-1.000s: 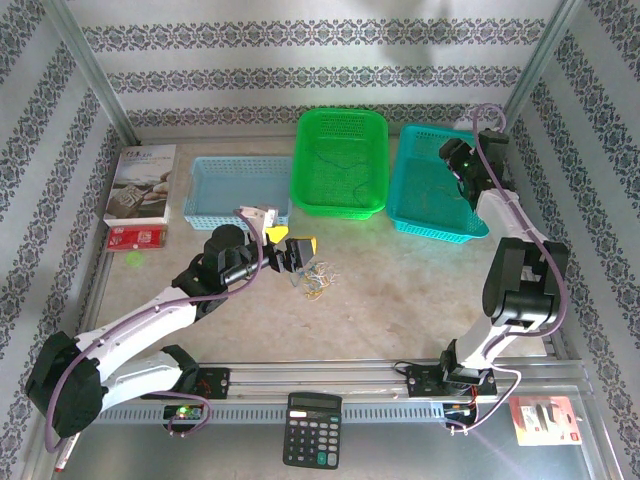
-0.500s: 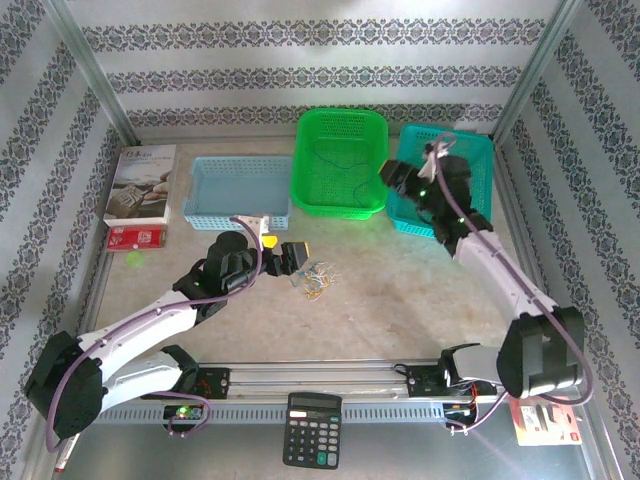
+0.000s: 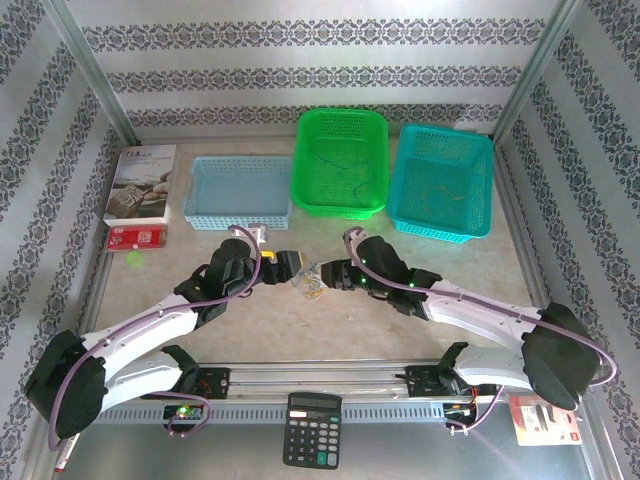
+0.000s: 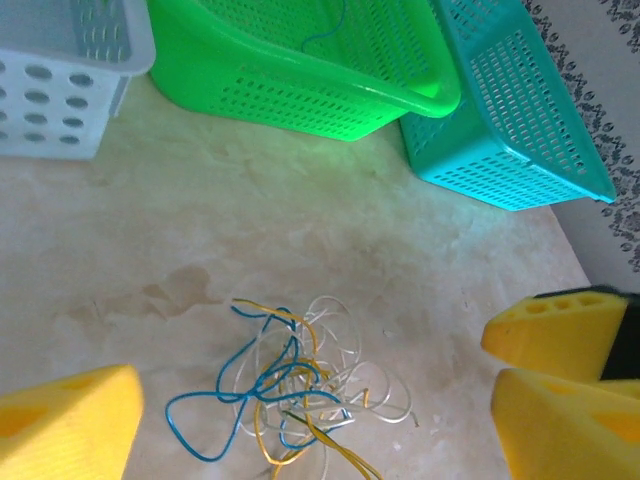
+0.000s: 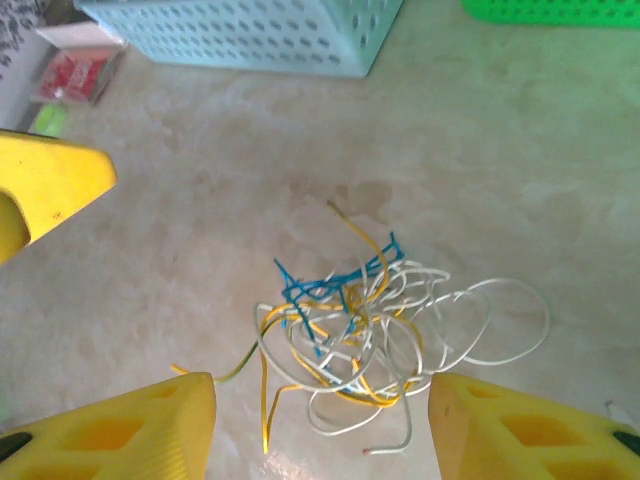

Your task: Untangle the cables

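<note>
One loose tangle of very thin white, yellow and blue cables (image 5: pixel 360 335) lies on the beige tabletop (image 3: pixel 470 265), too knotted to count strands, its lowest ends cut off in the left wrist view. Two arms reach low toward the middle, the left gripper (image 3: pixel 291 268) and right gripper (image 3: pixel 337 276) flanking the tangle, yellow jaws spread, holding nothing. Behind stand three perforated plastic baskets: pale blue basket (image 3: pixel 237 212), green basket (image 3: pixel 338 207), teal basket (image 3: pixel 430 228).

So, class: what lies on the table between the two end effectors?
The tangled cables, lying loose between the left end effector and the right end effector, in the top external view.
</note>
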Available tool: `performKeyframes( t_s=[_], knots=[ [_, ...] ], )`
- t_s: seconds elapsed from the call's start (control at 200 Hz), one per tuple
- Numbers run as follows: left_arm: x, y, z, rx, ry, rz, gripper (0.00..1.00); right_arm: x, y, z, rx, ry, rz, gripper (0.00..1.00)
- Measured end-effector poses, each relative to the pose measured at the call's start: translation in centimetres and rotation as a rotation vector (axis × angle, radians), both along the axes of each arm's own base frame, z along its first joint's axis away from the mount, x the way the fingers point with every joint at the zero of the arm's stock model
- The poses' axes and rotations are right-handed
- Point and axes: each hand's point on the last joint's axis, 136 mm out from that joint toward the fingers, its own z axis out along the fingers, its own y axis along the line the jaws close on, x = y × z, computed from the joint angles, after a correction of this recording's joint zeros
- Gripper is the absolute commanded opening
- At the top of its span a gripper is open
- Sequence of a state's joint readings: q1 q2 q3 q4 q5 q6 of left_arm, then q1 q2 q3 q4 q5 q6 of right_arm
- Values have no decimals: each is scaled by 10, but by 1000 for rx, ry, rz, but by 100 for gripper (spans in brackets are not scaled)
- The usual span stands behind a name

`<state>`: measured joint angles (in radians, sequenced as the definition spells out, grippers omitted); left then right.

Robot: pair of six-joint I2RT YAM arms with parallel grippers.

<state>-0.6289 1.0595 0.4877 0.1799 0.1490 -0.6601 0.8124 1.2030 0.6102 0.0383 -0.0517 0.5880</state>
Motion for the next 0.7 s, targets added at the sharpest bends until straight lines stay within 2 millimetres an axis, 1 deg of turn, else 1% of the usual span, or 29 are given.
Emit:
performKeyframes(
  t_s=[0.085, 0.165, 0.2, 0.29, 0.35, 0.43, 0.555, 0.625, 0.699],
  knots=[
    [-4, -2, -8, -2, 24, -19, 74, -1, 0, -5, -10, 3, -9, 58],
    [-8, -5, -19, 1, 59, -38, 74, 0, -1, -7, -20, 3, -15, 57],
    [-10, -5, -23, 2, 72, -43, 76, -1, 0, -8, -24, 2, -11, 56],
    [-12, -5, -28, 0, 95, -42, 86, -4, 3, -9, -48, -5, 12, 53],
    [-11, -5, -28, -1, 96, -36, 91, -8, 9, -7, -74, -12, 47, 52],
    [-9, -1, -25, -6, 89, -9, 99, -13, 22, 0, -106, -36, 105, 51],
    [-5, 12, -13, -29, 57, 58, 100, -19, 41, 15, -154, -86, 182, 48],
    [-2, 26, -8, -51, 43, 117, 100, -20, 49, 19, -185, -109, 215, 46],
    [3, 45, -3, -79, 32, 191, 100, -20, 55, 18, -224, -121, 243, 45]
  ],
)
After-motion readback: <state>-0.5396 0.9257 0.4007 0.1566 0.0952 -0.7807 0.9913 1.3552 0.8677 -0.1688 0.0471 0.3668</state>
